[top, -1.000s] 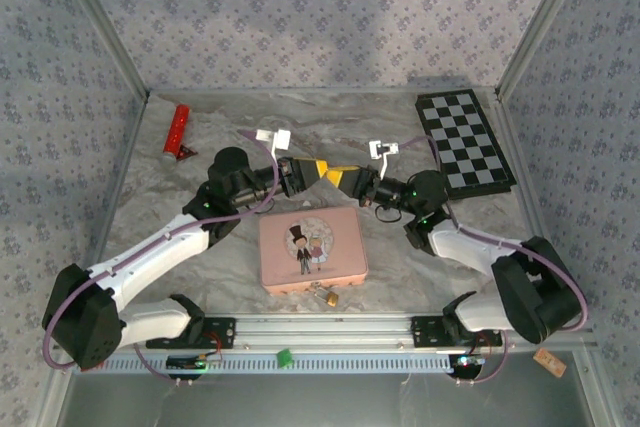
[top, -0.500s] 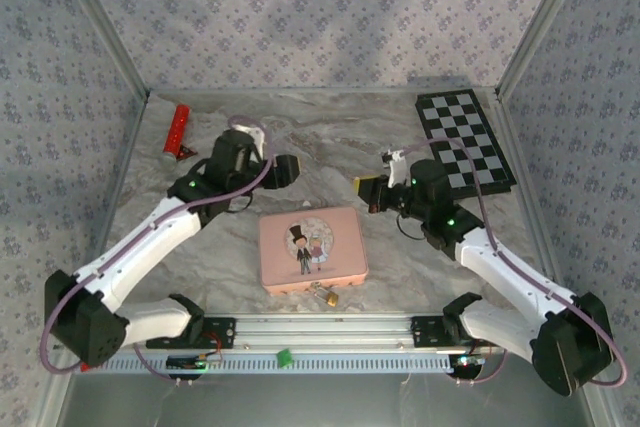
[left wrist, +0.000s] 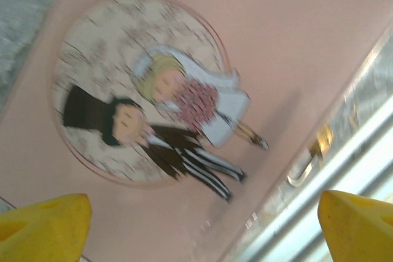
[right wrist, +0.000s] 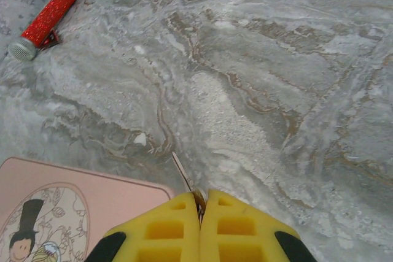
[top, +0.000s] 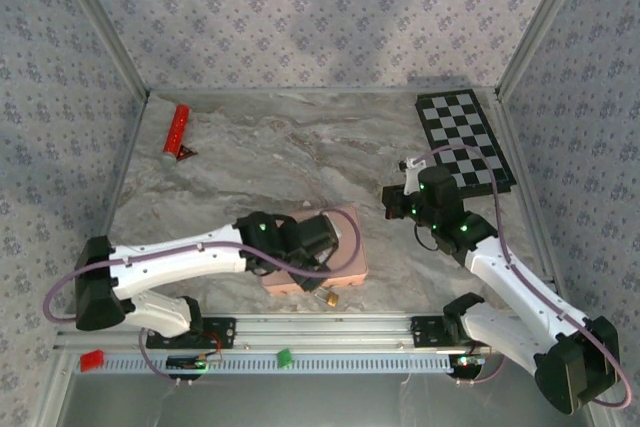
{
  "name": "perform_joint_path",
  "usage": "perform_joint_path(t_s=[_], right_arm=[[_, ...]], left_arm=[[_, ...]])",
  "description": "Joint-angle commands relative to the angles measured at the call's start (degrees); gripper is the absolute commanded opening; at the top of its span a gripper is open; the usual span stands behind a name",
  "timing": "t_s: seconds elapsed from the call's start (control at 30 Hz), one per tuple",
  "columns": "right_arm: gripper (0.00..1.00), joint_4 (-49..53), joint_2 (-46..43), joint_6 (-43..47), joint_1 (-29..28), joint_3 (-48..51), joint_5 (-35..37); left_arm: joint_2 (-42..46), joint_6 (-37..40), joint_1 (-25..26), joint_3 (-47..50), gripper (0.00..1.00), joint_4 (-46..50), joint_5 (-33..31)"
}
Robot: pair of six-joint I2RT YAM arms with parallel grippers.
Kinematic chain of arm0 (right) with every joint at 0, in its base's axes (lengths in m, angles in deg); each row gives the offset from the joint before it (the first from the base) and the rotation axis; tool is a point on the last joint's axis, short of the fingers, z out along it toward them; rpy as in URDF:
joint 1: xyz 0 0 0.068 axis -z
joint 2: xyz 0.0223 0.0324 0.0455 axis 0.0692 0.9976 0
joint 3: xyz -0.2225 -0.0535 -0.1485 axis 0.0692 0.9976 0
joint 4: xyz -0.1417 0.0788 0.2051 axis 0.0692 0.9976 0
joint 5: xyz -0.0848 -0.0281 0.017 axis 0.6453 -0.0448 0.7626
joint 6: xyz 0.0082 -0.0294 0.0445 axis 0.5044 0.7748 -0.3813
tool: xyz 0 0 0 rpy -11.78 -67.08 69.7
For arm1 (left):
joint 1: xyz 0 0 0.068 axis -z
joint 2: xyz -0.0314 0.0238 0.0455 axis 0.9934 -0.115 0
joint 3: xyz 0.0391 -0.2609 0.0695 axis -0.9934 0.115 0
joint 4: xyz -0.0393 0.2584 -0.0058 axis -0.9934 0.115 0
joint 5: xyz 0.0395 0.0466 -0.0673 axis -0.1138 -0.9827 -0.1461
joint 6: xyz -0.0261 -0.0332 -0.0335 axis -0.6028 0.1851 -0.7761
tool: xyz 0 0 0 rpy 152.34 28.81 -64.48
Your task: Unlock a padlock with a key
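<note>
we see our left gripper (left wrist: 202, 225) spread wide and empty above the pink tin (left wrist: 295, 41), the padlock (top: 328, 297) lying at the tin's near edge, while our right gripper (right wrist: 199, 204) pinches the key (right wrist: 182, 176) over the table (right wrist: 276, 90).

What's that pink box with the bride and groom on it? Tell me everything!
The pink tin is flat and rectangular with rounded corners, and looks like painted metal. Its lid shows a round cartoon of a top-hatted groom and a blonde bride holding flowers. It lies flat on the marbled table, a small brass padlock at its near edge.
</note>
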Motion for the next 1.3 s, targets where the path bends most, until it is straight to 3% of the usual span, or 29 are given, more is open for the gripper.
perform_joint_path(t_s=[0.0,0.3,0.63,0.83,1.03,1.27], right_arm=[[0.00,0.7,-1.4,0.8,1.1,0.7,1.5],[0.00,0.0,-3.0,-0.5,3.4,2.3,-1.2],[0.00,-0.8,-3.8,-0.7,4.7,2.7,-2.8],[0.00,-1.6,-4.5,-0.7,4.8,3.1,-3.6],[0.00,-2.2,-4.4,-1.4,4.9,3.8,-3.8],[0.00,-1.7,-4.8,-2.2,4.9,4.2,-3.9]], left_arm=[[0.0,-2.5,0.7,-1.7,0.93,6.7,0.8],[-2.1,-6.0,1.4,3.1,0.98,4.7,3.0],[-6.1,-5.3,2.0,5.8,1.00,4.0,-5.2],[-7.0,-4.5,-4.1,7.6,0.95,-1.3,-8.0],[-7.7,3.6,-12.4,8.5,0.92,-15.2,-3.0],[-16.5,13.7,-19.7,1.0,0.89,-18.5,-8.3]])
